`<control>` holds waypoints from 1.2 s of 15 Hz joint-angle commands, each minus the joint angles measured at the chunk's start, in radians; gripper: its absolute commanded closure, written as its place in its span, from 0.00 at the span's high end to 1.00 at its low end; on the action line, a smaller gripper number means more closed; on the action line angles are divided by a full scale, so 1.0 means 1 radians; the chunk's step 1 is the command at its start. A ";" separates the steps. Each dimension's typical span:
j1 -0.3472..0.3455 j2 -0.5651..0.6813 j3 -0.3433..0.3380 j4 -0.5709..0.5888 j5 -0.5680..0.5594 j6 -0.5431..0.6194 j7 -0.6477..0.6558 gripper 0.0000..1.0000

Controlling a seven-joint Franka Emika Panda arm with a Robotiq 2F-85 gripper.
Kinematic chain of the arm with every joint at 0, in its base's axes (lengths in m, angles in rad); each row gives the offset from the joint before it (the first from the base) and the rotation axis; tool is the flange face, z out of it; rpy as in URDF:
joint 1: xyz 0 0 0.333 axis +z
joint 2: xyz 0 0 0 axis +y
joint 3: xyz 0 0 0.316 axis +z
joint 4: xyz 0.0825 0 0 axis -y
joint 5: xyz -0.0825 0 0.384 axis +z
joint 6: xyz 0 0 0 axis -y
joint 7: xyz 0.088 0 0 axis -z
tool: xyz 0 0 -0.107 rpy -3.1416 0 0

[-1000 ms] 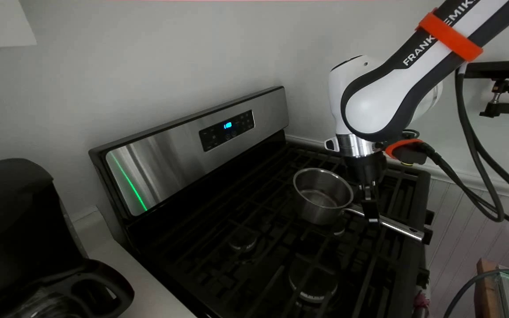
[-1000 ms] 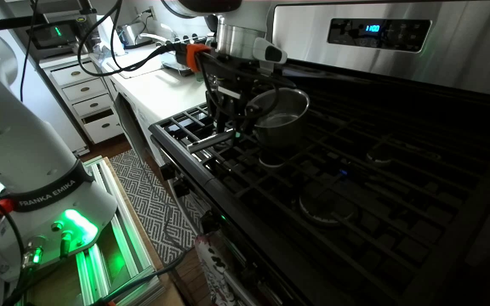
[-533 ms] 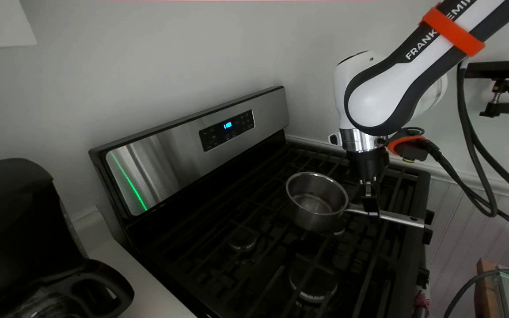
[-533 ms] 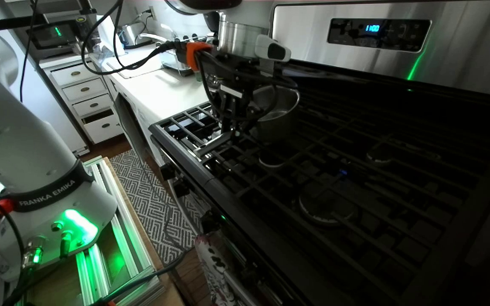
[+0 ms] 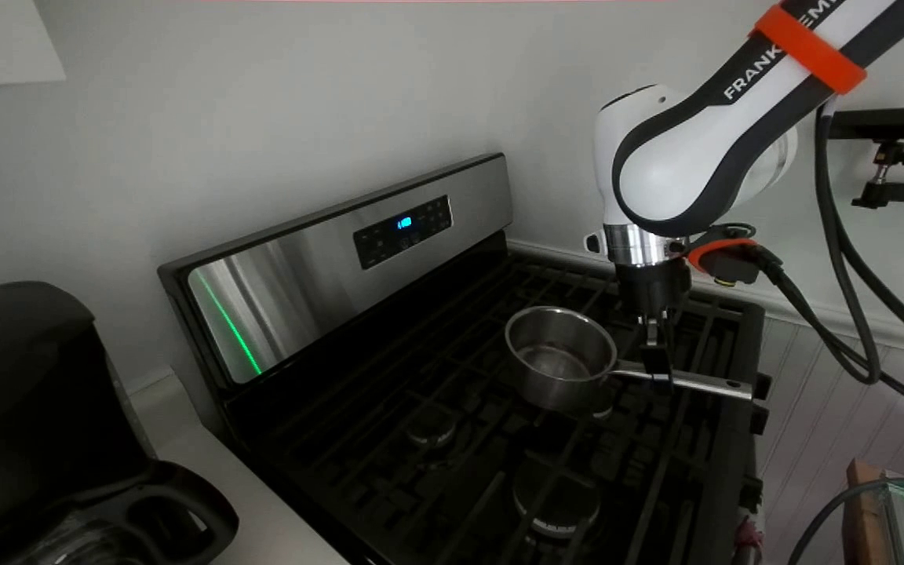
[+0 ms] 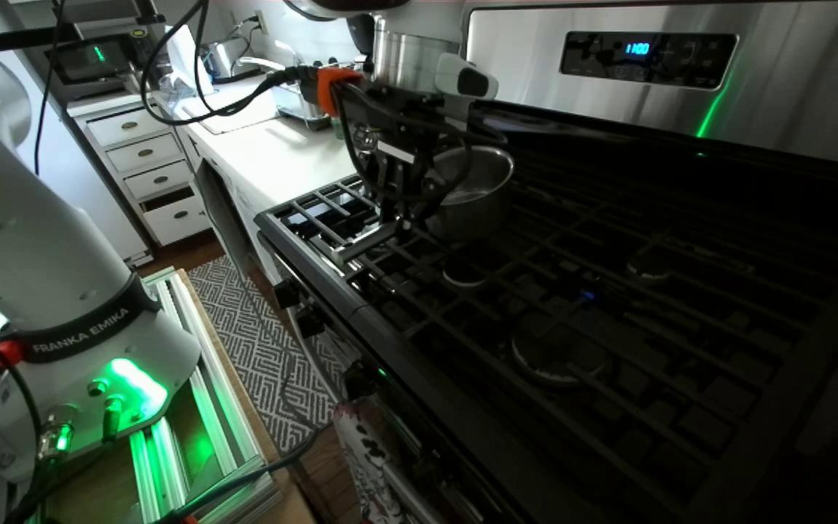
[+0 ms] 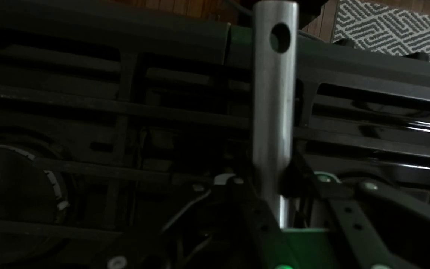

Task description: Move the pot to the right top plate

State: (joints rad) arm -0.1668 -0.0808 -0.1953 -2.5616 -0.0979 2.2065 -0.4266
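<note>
The pot [image 5: 558,386] is a small shiny steel saucepan near the middle of the stove in both exterior views, mouth up [image 6: 473,218]. My gripper [image 5: 660,370] is shut on its long handle, also seen in an exterior view [image 6: 401,224]. In the wrist view, both fingers [image 7: 273,178] press the sides of the handle [image 7: 274,97], and the pot's body is out of view. Whether the pot's base touches the grate is too dark to tell. The right top plate [image 6: 648,268], the burner at the back right when facing the panel, is dark under its grate bars.
The silver control panel [image 5: 279,290] with a blue display rises along the stove's back. More burners [image 5: 555,506] lie under the grates. A black coffee maker [image 5: 28,408] stands on the left counter. Knobs [image 6: 310,320] and a hanging cloth [image 6: 372,466] line the front.
Over the last second the pot has moved slightly left in both exterior views, and its handle's angle has changed. Since half a second ago almost nothing has moved. The grip is unchanged.
</note>
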 commanded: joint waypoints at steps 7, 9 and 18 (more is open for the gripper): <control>-0.021 -0.021 -0.027 0.021 0.058 0.014 0.082 0.07; -0.025 -0.019 -0.030 0.030 0.054 0.014 0.099 0.07; -0.021 -0.005 -0.027 0.055 0.043 -0.003 0.097 0.29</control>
State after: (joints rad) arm -0.1845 -0.0854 -0.2256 -2.5079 -0.0554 2.2068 -0.3300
